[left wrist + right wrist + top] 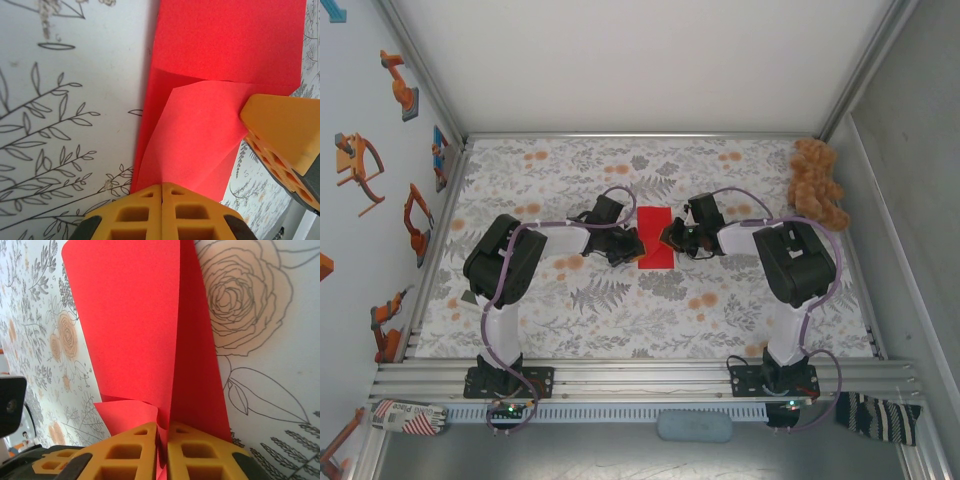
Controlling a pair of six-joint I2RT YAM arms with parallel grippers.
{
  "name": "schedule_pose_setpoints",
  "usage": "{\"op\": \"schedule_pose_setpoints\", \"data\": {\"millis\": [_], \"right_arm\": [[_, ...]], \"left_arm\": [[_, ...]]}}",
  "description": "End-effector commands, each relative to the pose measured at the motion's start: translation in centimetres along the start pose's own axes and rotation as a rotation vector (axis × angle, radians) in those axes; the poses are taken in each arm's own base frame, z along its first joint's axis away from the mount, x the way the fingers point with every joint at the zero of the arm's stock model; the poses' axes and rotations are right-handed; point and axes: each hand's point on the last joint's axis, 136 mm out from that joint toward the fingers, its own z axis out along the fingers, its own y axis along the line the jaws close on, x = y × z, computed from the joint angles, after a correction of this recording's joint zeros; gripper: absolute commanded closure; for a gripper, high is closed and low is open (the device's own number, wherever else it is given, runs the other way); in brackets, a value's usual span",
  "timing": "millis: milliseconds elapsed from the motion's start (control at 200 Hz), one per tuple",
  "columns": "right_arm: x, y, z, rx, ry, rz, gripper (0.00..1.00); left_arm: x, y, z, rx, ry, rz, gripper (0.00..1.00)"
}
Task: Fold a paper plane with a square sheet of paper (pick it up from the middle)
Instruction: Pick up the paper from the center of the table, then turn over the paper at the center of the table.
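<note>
Red sheet (655, 255), folded narrow, lies with long axis running near-to-far.

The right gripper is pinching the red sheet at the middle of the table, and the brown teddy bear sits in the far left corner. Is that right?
Not quite. The right gripper does pinch the red sheet at the middle of the table, but the teddy bear sits in the far right corner, not the left. The top external view shows it.
</note>
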Motion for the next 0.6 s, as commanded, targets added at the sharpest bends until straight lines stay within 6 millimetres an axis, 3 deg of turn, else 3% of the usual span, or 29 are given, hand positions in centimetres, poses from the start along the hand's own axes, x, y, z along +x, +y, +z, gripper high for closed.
{"op": "schedule_pose_setpoints", "data": {"millis": [0, 145, 270, 426, 596], "right_arm": [[-0.9, 0.8, -1.1, -0.014, -0.055, -0.031, 0.94], [-1.4, 1.4, -1.7, -0.021, -0.084, -0.056, 0.99], [-2.0, 2.9, -2.8, -0.051, -0.115, -0.095, 1.0], [-2.8, 6.9, -5.4, -0.147, -0.16, -0.176, 1.0], [-3.2, 12.5, -9.1, -0.304, -0.195, -0.268, 1.0]], "left_arm": [[1.1, 1.7, -1.0, -0.071, 0.025, -0.048, 0.98], [0.3, 0.7, -2.8, -0.06, -0.016, -0.029, 0.92], [-0.6, -0.1, -5.1, -0.052, -0.08, -0.022, 0.82], [-1.8, -1.6, -8.3, 0.008, -0.191, -0.011, 0.64], [-2.9, -5.8, -12.2, 0.2, -0.318, 0.017, 0.41]]}}
